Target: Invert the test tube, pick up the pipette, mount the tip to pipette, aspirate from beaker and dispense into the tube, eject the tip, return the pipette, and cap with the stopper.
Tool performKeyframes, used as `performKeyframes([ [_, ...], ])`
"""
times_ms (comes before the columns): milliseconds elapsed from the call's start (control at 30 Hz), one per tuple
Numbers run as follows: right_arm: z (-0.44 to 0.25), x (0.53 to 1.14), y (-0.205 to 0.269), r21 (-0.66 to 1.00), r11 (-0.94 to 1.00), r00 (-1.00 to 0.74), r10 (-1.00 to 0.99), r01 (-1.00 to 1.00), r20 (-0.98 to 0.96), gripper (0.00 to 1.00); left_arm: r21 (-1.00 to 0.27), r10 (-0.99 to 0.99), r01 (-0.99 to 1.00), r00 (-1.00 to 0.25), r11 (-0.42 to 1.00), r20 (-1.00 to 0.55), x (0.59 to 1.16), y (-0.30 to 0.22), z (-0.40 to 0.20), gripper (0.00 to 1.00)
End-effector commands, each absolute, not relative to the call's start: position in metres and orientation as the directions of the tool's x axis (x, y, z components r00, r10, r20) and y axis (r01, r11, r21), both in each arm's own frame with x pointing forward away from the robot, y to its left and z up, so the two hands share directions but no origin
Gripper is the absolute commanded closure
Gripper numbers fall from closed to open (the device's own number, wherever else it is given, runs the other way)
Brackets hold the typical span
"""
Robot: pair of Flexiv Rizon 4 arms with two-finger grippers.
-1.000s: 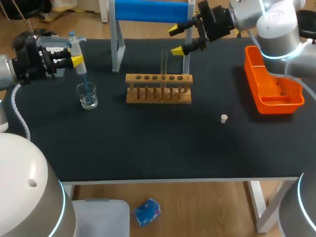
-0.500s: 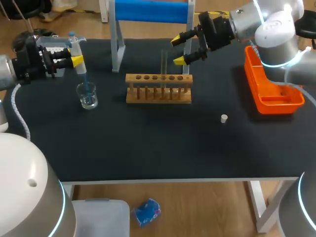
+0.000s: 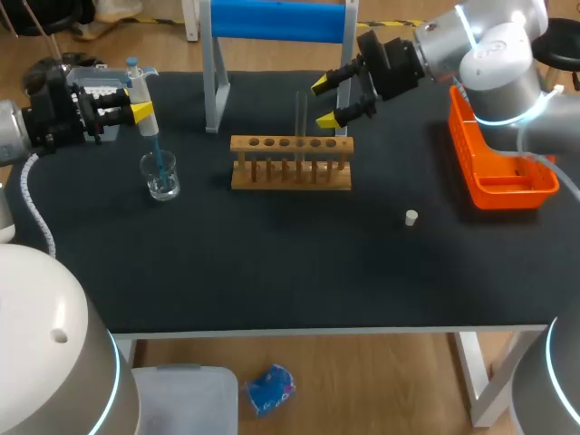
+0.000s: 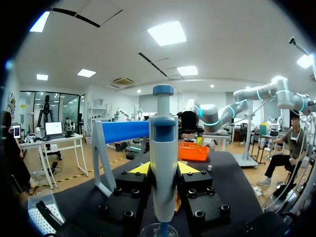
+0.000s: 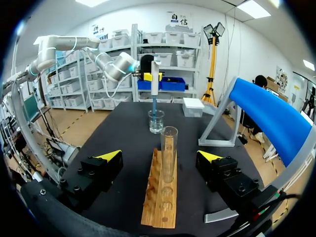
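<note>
My left gripper [image 3: 136,111] is shut on the white pipette [image 3: 143,95], holding it upright at the table's left. The pipette's blue tip dips into the small glass beaker [image 3: 161,178]. In the left wrist view the pipette [image 4: 163,163] stands between the yellow fingertips [image 4: 140,168], with the beaker rim [image 4: 160,230] just under it. A clear test tube [image 3: 301,113] stands upright in the wooden rack [image 3: 290,163]. My right gripper [image 3: 326,101] is open just right of the tube. From the right wrist, the tube [image 5: 169,153] rises ahead of the gap in my open right gripper [image 5: 160,157], untouched. A small white stopper [image 3: 411,217] lies on the mat.
An orange tray [image 3: 497,186] sits at the right edge under my right arm. The blue-topped pipette stand [image 3: 276,20] rises behind the rack. A white box of tips [image 5: 193,106] sits at the mat's far left corner by my left gripper.
My right gripper has come down toward the test tube, still open. The left arm with the pipette has not moved.
</note>
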State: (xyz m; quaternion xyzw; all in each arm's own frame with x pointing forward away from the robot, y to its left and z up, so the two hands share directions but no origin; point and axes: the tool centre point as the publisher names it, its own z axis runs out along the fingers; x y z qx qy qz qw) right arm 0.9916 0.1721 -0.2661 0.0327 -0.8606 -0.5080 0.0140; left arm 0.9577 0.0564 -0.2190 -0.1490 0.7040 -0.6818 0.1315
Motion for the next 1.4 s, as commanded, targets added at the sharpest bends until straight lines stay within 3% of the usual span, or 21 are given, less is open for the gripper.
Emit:
performKeyframes([
  [33, -0.263, 0.990, 0.171, 0.872, 0.487, -0.997, -0.076, -0.046, -0.010, 0.00, -0.999, -0.390, -0.030, -0.921, 0.026, 0.018, 0.958, 0.056, -0.219, 1.00],
  [1400, -0.263, 0.990, 0.171, 0.872, 0.487, -0.997, -0.076, -0.046, -0.010, 0.00, -0.999, -0.393, 0.011, -0.919, 0.040, -0.025, 0.954, 0.056, -0.176, 1.00],
])
